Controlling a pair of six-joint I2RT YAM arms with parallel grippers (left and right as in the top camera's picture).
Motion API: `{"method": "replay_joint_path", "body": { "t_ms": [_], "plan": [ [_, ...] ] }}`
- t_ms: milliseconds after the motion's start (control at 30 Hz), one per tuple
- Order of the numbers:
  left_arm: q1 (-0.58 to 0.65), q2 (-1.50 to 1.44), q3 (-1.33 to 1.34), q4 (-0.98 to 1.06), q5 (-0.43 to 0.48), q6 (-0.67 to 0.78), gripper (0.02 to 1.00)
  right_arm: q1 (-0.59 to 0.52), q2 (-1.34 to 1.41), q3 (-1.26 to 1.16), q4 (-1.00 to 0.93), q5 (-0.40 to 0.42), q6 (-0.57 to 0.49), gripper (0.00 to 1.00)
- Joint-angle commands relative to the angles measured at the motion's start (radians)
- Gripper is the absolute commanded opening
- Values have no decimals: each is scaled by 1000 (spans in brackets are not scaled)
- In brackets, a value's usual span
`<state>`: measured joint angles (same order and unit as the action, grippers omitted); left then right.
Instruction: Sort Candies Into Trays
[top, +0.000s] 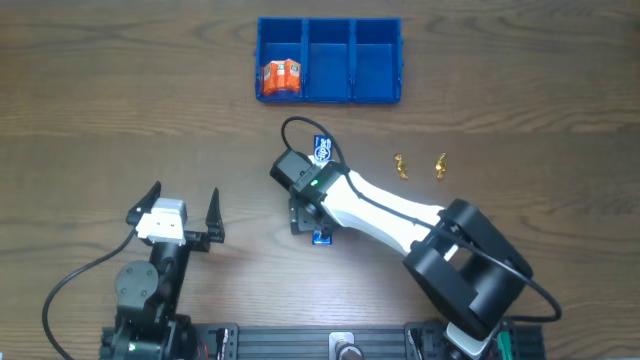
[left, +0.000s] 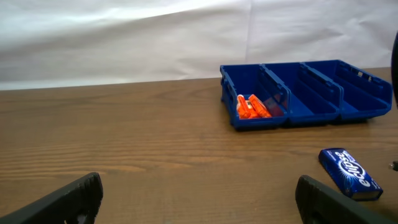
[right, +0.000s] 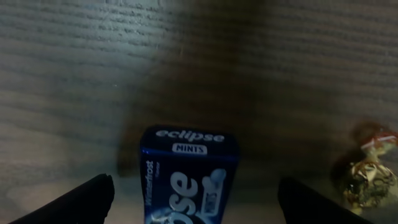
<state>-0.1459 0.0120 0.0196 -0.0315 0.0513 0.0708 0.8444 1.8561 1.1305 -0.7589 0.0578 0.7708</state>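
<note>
The right gripper (right: 198, 202) was held spread astride the mint box (right: 189, 168), laid flat on the table (right: 280, 62) just beneath, its long axis running between the jaws; the box was judged rigid and glossy. The left gripper (top: 185, 193), likewise spread, stood farther off; a crinkled foil candy (right: 367, 177) lay near the right one.

desk (top: 120, 120): matt grained wood | tray (top: 329, 99): smooth glossy plastic | mint pack (right: 189, 165) under right gripper (right: 194, 186): glossy printed shell | candy (right: 367, 177) beside gripper: crinkled shiny foil
</note>
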Motion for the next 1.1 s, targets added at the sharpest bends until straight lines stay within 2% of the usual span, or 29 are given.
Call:
{"method": "replay_joint_path", "body": {
  "t_ms": [33, 200, 333, 467, 700, 800, 900, 967, 1100],
  "plan": [
    [3, -8, -15, -44, -3, -11, 998, 13, 40, 15, 12, 20, 16, 853],
    [3, -8, -15, -44, -3, -11, 998, 13, 40, 16, 29, 20, 16, 689],
    [3, -8, -15, -44, -3, -11, 998, 13, 40, 16, 32, 20, 16, 507],
    [3, -8, -15, -44, -3, -11, 998, 13, 40, 16, 32, 20, 19, 386],
    [3, -8, -15, -44, -3, -11, 996, 13, 40, 16, 32, 29, 42, 277],
    [3, -8, -15, -44, -3, -11, 998, 13, 27, 23, 31, 47, 44, 264],
    [3, -8, -15, -44, -3, -11, 998, 7, -11, 69, -9, 113, 42, 248],
    [3, -8, -15, -44, -3, -11, 996, -5, -41, 142, -69, 198, 34, 226],
    [3, -8, -15, -44, -3, -11, 998, -58, -56, 394, -187, 351, -56, 224]
  ]
}}
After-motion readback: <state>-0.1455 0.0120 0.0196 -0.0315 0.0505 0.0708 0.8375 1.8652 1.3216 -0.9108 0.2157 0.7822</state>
